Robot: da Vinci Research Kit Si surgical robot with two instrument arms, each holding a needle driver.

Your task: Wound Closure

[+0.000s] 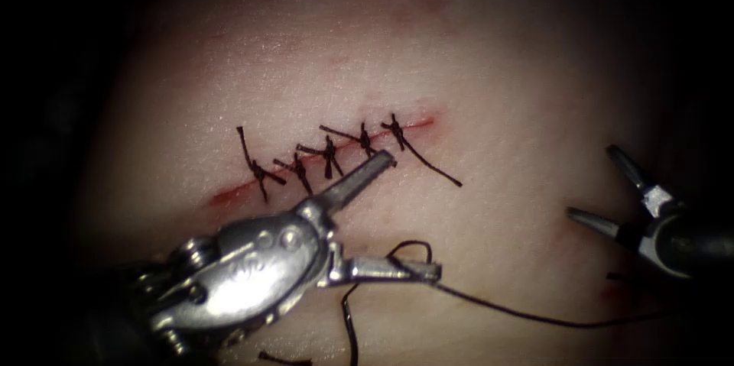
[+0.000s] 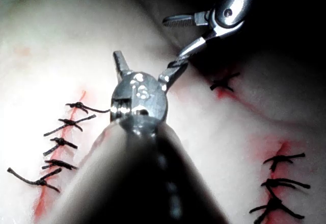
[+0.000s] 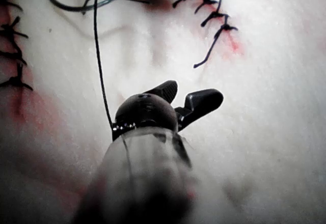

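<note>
The cut (image 1: pixel 229 195) runs slantwise across the tissue (image 1: pixel 497 68) and carries several knotted black stitches (image 1: pixel 329 153). My left tool (image 1: pixel 413 215) lies just below the cut with its jaws spread wide and holds nothing; one jaw points at the stitch line, the other points right. Black thread (image 1: pixel 520 312) loops by that lower jaw and trails off to the right. My right tool (image 1: pixel 592 183) hovers right of the cut, open and empty. The curved needle (image 3: pixel 76 6) lies free on the tissue, with the thread (image 3: pixel 99 56) crossing it.
A long cut thread tail (image 1: pixel 436 167) sticks out from the rightmost stitch. Red fluid (image 1: pixel 222 198) stains the cut's left end. Other stitched cuts (image 2: pixel 280 183) lie nearby on the tissue. The left wrist view also shows the right tool (image 2: pixel 204 28), open.
</note>
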